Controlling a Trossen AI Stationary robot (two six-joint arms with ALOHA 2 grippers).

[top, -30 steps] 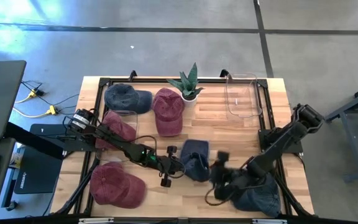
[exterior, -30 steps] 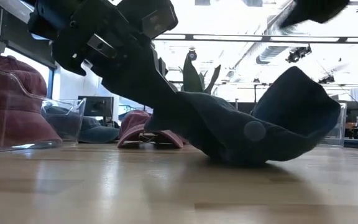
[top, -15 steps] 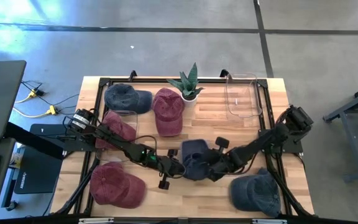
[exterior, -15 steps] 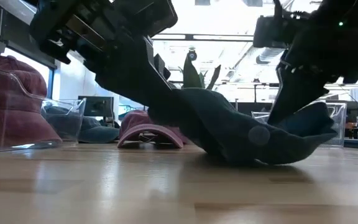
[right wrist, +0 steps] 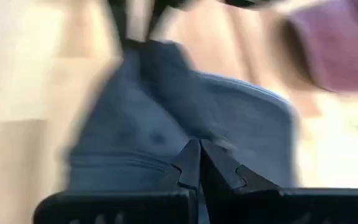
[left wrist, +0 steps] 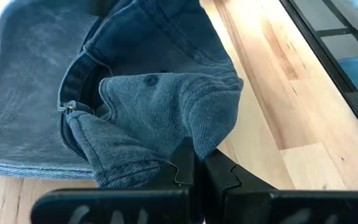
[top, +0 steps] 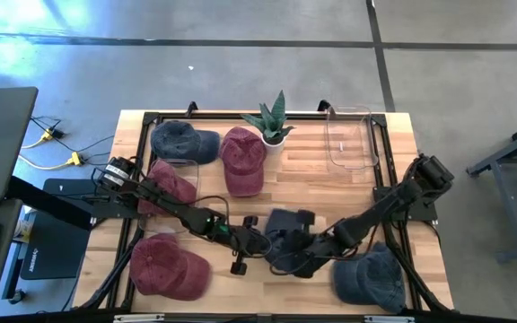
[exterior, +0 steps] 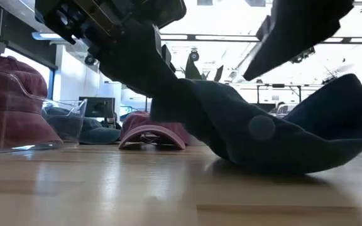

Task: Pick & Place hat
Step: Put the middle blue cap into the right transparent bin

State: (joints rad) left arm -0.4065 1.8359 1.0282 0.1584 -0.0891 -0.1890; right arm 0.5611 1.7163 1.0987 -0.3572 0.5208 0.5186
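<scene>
A blue denim hat lies crumpled at the table's middle, near the front; in the low view the hat rests on the wood by its underside. My left gripper reaches in from the table's left and is shut on the hat's left side. My right gripper comes slanting from the right and is shut over the hat's near right part. The right wrist view is blurred and shows the hat right at the shut fingertips. My left gripper pinches a thin fold of the crown cloth between its two fingers. The fingers slant down from the table's left. The hat lies slack, its underside on the table. My right gripper meets the hat's denim with shut fingers, slanting down from the right. Blur hides which part it has.
Other hats lie around: blue and maroon at the back, maroon near left, blue near right, one maroon in a clear bin. A potted plant and an empty clear bin stand at the far edge.
My right gripper has moved a little way from beside the middle hat toward the table's left and down, onto it. The hat's right end was pressed flat half a second ago and stands raised again now. My left gripper has kept its hold in place.
</scene>
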